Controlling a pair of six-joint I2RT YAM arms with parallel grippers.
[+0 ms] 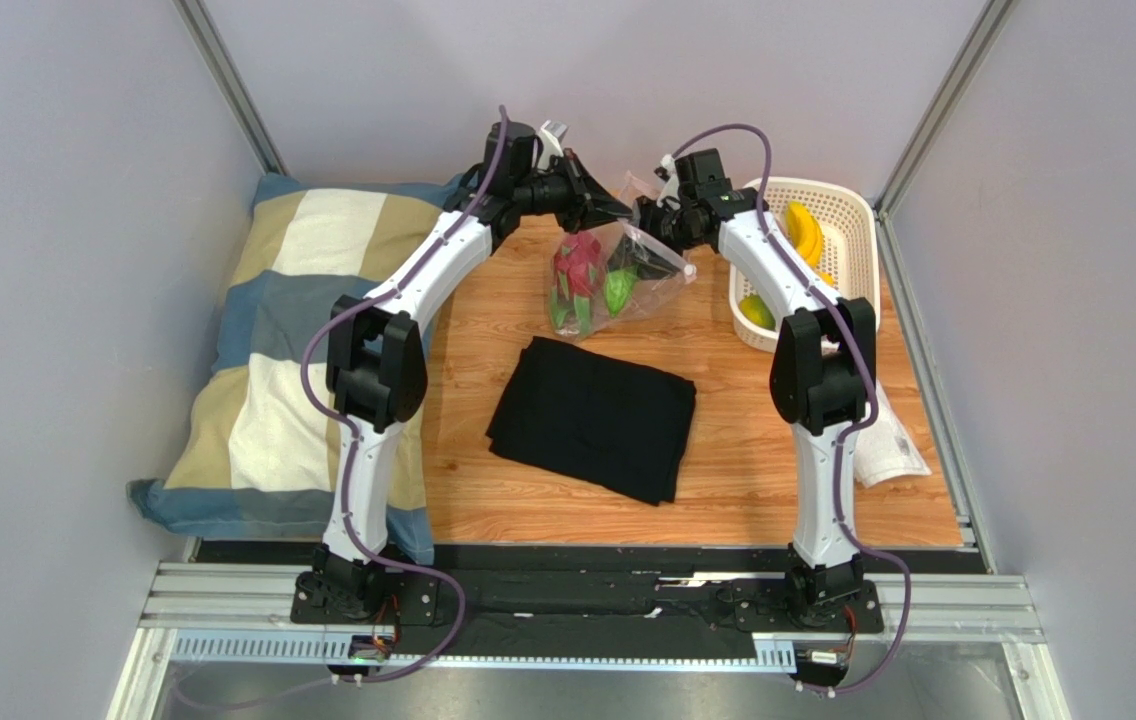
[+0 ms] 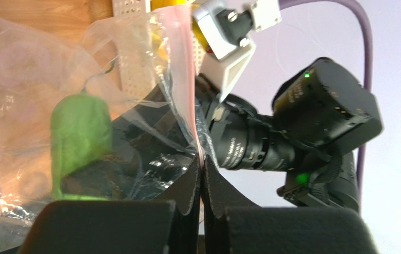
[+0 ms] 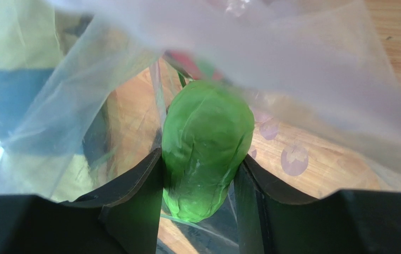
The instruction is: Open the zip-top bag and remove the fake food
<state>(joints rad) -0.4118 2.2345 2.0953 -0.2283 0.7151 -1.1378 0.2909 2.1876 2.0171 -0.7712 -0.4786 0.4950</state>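
Inside the zip-top bag (image 1: 646, 288), right jaws grip a green piece (image 3: 207, 151).

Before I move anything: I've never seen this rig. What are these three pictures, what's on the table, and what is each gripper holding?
Two robot arms are bolted at the near edge of the table. The top view looks down from behind them. The other two pictures come from a camera on each wrist. On the table lie a black cloth, a pillow, a basket with bananas, and the bag between the grippers. The left gripper is shut on the bag's zip strip. The right gripper grips a green piece in the bag from both sides. I cannot tell whether plastic lies between.
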